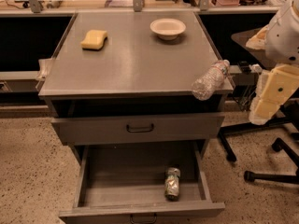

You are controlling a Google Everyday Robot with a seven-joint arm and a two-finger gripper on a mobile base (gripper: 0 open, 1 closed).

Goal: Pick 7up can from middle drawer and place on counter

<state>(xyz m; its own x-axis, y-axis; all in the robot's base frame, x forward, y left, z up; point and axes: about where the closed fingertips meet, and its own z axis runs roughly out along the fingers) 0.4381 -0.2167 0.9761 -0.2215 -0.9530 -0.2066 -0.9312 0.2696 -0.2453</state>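
The 7up can lies on its side on the floor of the open middle drawer, near the drawer's front right. The counter is the cabinet's flat grey metal top above it. My gripper hangs at the end of the pale arm to the right of the cabinet, higher than the top drawer. It is well above and to the right of the can and touches nothing I can see.
A clear water bottle lies at the counter's right front corner, overhanging the edge. A yellow sponge and a white bowl sit at the counter's back. The top drawer is slightly out. Chair legs stand at the right.
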